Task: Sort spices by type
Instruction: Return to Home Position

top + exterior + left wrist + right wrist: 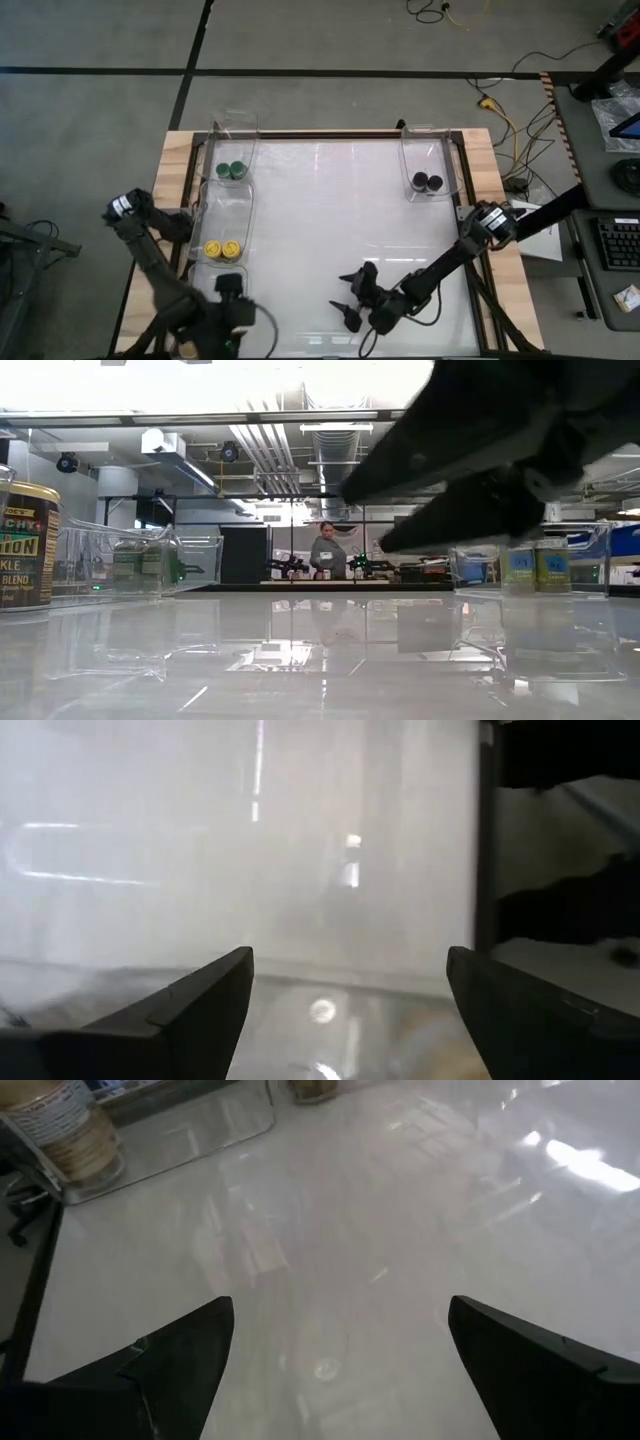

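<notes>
Both arms are near-black and built of slender tubular links joined by thicker rounded housings. The left arm (150, 255) carries a pale silver-white band (120, 207) with dark marks at one joint. The right arm (450, 262) bears a matching band at its corresponding joint. The marks are too small to read. A thin dark cable (268, 322) loops beside the left wrist housing. The fingers (200, 1010) of the left gripper (350, 952) are matte black wedges, broad at the base and tapering to blunt, flat-cut tips. Those of the right gripper (341, 1302) are of the same form and finish.

Clear bins (430, 155), distant person (326, 550)
</notes>
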Controlling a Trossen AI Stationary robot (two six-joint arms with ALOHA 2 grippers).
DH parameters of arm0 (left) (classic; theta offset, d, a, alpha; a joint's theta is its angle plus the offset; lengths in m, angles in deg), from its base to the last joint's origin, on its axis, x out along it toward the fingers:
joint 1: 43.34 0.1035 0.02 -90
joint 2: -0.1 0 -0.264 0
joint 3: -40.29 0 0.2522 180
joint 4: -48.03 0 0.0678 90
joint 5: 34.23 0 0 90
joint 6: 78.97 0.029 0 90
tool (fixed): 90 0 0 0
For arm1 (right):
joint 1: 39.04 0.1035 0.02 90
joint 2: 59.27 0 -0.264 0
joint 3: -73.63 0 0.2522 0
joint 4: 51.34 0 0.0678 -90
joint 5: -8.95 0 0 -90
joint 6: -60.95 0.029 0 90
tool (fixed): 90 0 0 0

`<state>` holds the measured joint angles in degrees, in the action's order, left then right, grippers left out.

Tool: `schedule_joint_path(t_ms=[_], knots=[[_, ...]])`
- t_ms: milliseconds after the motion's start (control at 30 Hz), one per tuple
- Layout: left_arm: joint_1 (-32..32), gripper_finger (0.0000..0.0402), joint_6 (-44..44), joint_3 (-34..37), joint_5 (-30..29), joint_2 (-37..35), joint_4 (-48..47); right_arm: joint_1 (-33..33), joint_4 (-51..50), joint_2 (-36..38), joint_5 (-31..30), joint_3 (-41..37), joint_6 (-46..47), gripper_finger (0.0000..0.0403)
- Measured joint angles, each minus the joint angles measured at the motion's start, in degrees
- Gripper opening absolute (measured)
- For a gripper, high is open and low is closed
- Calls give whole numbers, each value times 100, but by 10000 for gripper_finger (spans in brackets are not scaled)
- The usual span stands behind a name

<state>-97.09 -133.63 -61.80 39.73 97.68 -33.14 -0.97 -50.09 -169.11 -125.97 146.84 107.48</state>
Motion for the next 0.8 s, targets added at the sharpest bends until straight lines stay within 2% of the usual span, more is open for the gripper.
schedule_joint_path(t_ms=[433, 600, 800], knots=[[1863, 316, 3071, 141, -166, -9, 969, -607, 28, 0, 38, 270, -2197, 361], [2597, 316, 3984, 358, -167, -11, 1443, -931, -185, -2, 39, 101, -2409, 361], [3290, 316, 4549, 907, -162, -15, 1938, -1411, -238, -8, 37, -257, -2406, 361]])
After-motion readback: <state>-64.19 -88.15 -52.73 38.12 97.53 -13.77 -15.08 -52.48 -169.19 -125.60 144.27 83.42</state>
